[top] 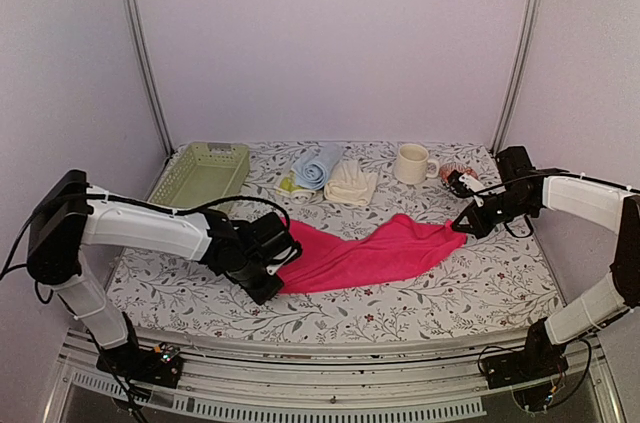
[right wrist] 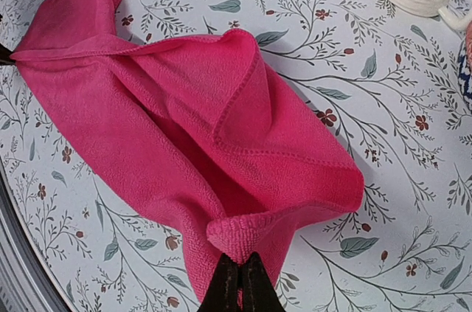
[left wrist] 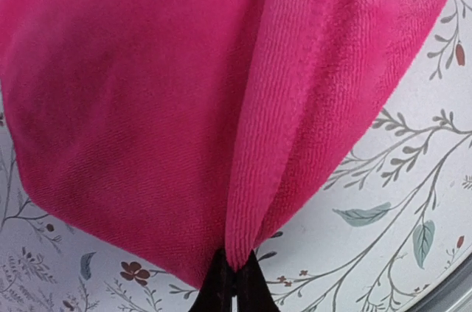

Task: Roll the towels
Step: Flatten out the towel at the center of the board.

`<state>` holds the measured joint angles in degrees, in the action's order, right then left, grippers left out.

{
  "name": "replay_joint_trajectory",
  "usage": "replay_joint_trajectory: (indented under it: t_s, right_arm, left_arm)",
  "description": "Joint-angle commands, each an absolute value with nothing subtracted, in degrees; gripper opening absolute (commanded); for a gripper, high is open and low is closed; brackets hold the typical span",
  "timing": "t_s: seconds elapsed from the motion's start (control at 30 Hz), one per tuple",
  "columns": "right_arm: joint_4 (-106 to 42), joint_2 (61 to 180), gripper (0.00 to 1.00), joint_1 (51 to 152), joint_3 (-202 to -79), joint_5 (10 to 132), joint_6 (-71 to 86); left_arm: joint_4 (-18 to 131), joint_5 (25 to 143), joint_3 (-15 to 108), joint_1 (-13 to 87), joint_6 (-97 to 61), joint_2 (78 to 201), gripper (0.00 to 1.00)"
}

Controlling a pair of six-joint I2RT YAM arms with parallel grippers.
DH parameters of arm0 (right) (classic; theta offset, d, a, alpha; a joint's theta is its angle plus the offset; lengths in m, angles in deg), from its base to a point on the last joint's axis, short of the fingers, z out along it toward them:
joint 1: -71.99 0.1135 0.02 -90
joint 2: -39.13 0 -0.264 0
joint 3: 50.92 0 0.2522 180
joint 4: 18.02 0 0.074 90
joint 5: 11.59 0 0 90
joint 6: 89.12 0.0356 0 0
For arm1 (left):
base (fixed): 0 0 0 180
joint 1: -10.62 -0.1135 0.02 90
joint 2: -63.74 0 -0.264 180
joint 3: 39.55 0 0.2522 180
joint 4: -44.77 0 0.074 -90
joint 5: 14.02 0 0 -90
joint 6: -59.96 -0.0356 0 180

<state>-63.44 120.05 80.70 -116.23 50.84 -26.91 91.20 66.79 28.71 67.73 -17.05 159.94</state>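
The pink towel (top: 375,255) lies stretched and creased mid-table; the blue roll (top: 316,165), cream towel (top: 350,183) and yellow-green towel (top: 290,184) cluster at the far edge.

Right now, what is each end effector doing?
Left end effector: closed on the pink towel.
Right end effector: closed on the pink towel too.

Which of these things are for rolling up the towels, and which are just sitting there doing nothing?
For the job:
hot pink towel, pinched at its ends by the left gripper and right gripper
light blue towel
cream-white towel
yellow-green towel, mostly hidden

Just lying about:
green mesh basket
cream mug
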Motion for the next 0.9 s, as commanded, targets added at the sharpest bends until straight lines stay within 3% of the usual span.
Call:
replay_joint_trajectory:
  t_s: [0.0,0.27,0.43,0.73,0.87]
  right_arm:
    - [-63.8,118.3,0.03,80.18,-118.75,51.73,-26.36]
    - [-70.17,114.3,0.03,68.93,-132.23,50.99,-27.01]
    - [-74.31,111.64,0.03,61.77,-139.44,48.06,-27.35]
    - [-77.84,97.06,0.03,61.35,-131.14,47.98,-29.56]
    - [-77.68,93.94,0.03,61.42,-124.82,50.54,-30.14]
  left_arm:
    - [95.23,59.73,31.34,66.91,-19.03,154.81,0.0]
    - [105.33,53.6,43.02,63.36,-21.12,143.62,0.0]
    - [106.22,61.58,46.89,64.2,-22.83,134.55,0.0]
    - [103.45,82.53,40.56,67.64,-19.57,122.44,0.0]
    - [99.35,80.53,35.17,67.83,-17.28,122.13,0.0]
